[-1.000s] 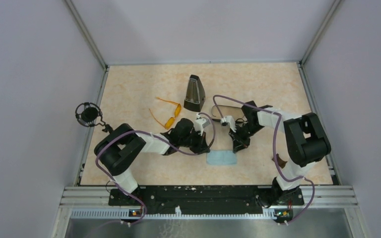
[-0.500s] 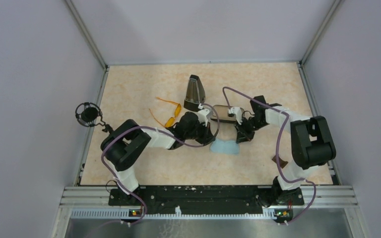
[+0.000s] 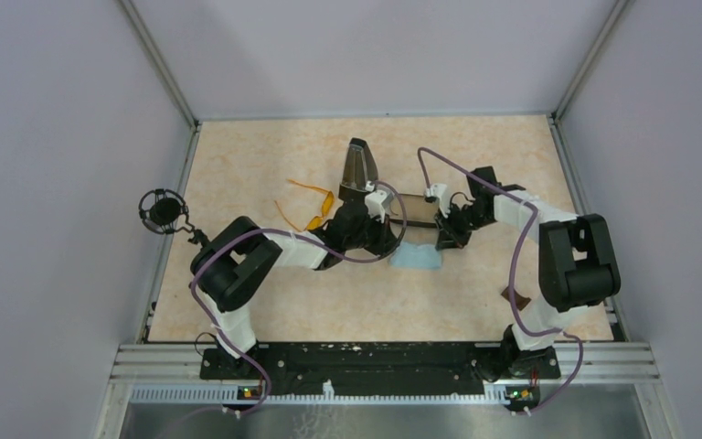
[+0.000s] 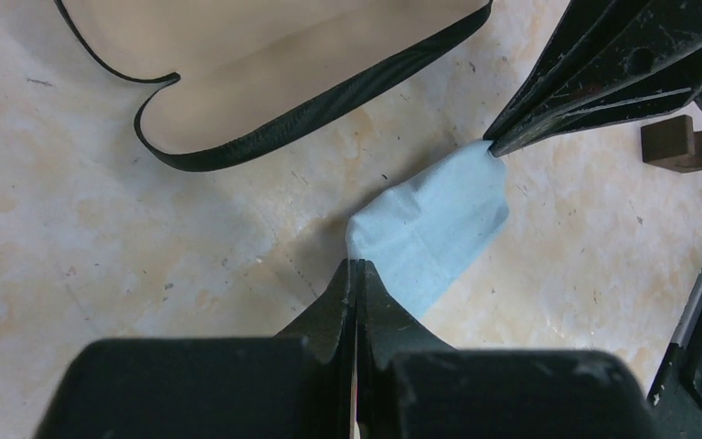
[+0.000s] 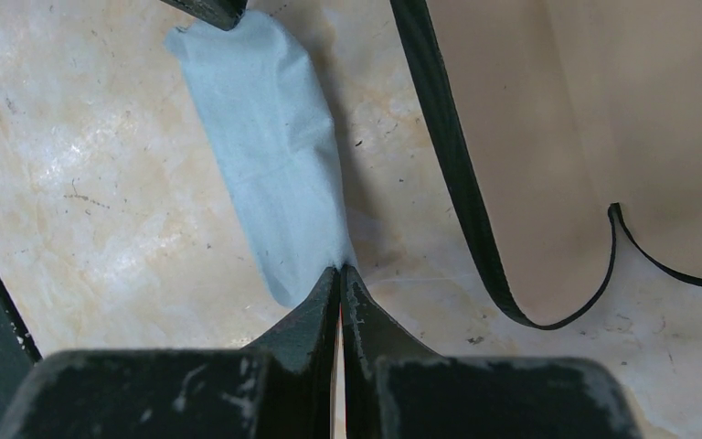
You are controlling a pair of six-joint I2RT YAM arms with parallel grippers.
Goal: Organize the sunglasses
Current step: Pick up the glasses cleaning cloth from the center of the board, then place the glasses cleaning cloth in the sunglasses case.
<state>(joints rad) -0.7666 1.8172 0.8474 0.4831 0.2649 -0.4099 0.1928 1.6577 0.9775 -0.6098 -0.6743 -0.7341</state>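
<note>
sunglasses [image 3: 308, 208]: we find them lying on the table [image 3: 238, 174] with arms unfolded, off to the left of the left gripper [image 4: 358, 265], near its wrist; neither tool touches them.
left gripper: clenched; we see its tips pinching one corner of the light blue cloth [image 4: 431, 227].
right gripper [image 5: 339, 272]: clenched on the opposite end of the same cloth, pointing toward the left gripper.
light blue cloth: stretched between the two tools, partly folded over.
tan-lined panel [image 5: 530, 128]: black-edged, flat on the table just beyond both tools' tips.
dark wedge-shaped object [image 3: 358, 171]: upright, farther out past the left gripper.
brown block [image 4: 686, 144]: small, beside the right gripper.
</note>
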